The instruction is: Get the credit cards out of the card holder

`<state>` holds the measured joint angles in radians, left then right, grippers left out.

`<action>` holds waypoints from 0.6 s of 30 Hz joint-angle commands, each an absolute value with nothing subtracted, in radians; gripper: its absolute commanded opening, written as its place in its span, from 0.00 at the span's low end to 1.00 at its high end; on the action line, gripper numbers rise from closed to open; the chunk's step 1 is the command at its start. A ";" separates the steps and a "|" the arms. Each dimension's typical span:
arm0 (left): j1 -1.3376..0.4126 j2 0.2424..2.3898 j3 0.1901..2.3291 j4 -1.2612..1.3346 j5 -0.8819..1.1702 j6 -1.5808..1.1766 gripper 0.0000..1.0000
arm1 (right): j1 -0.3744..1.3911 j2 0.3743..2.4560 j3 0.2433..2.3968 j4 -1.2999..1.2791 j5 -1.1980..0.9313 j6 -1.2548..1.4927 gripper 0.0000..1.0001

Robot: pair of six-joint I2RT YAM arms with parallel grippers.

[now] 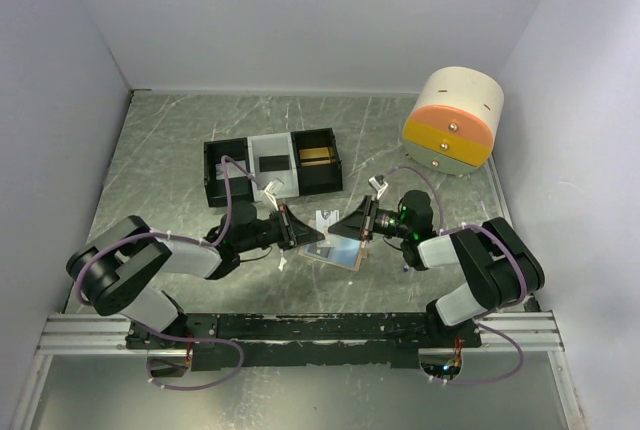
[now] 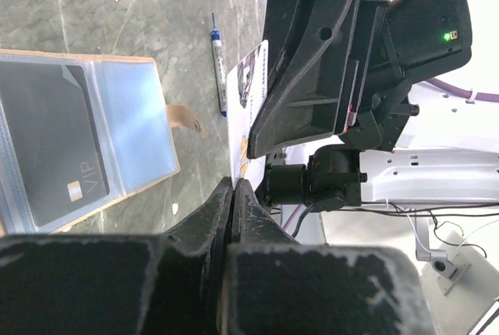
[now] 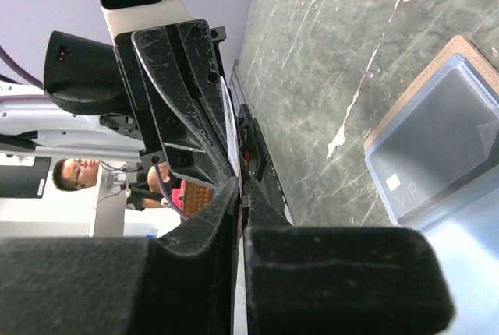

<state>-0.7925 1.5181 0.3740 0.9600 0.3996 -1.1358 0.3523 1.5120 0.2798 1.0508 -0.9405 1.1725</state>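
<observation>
— Grey marbled table (image 1: pixel 180 150) is filling the background, with pale walls around it. Where is the card holder sitting?

— The card holder (image 1: pixel 340 253) is lying open and flat, silvery-blue inside facing up. It is just below the two sets of fingertips, on their near side, and touching neither.

— And the grippers?

— The left gripper (image 2: pixel 232 187) is clamped tight. One end of a white card (image 2: pixel 253 78) is reaching right into its tips, so it seems to be pinching that. The right gripper (image 3: pixel 238 191) is pinching the same card from the opposite end.

— So which step is going on?

— I am reading it as a handover of one extracted card, arm to arm, in the air above the holder.

— What is the next move asking for?

— One gripper is going to have to let go cleanly while the other grips on and carries the card off. The black-and-white tray (image 1: pixel 215 165) beyond the fingertips is looking like a likely drop, though that is a guess. A dark VIP card (image 2: pixel 51 148) is sitting in a clear sleeve, so the job is not finished.

— Which way is the holder pointing?

— Its long axis is running roughly along the line from one gripper to the other. Its snap tab is sticking out at the end toward the right arm.
</observation>
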 commanded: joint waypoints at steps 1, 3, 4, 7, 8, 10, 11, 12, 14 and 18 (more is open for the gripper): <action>-0.796 1.509 0.372 0.991 0.415 -1.128 0.09 | 0.360 1.504 0.284 1.177 -0.990 1.227 0.00; -0.796 1.488 0.356 0.985 0.398 -1.123 0.13 | 0.359 1.501 0.289 1.155 -0.989 1.215 0.00; -0.796 1.474 0.358 0.960 0.389 -1.108 0.14 | 0.359 1.498 0.293 1.138 -0.988 1.204 0.00; -0.797 1.427 0.385 0.843 0.370 -1.049 0.22 | 0.359 1.491 0.307 1.085 -0.988 1.169 0.00; -0.797 1.410 0.395 0.799 0.359 -1.031 0.29 | 0.359 1.485 0.311 1.068 -0.987 1.159 0.00; -0.797 1.379 0.408 0.722 0.338 -0.998 0.41 | 0.359 1.469 0.318 1.035 -0.980 1.138 0.00; -0.797 1.365 0.415 0.691 0.327 -0.983 0.47 | 0.359 1.459 0.324 1.010 -0.974 1.122 0.00; -0.797 1.353 0.421 0.659 0.316 -0.969 0.52 | 0.359 1.449 0.328 0.983 -0.969 1.107 0.00; -0.797 1.334 0.436 0.596 0.296 -0.939 0.60 | 0.359 1.426 0.339 0.920 -0.953 1.069 0.00; -0.797 1.300 0.457 0.493 0.253 -0.895 0.68 | 0.359 1.377 0.372 0.732 -0.907 0.959 0.00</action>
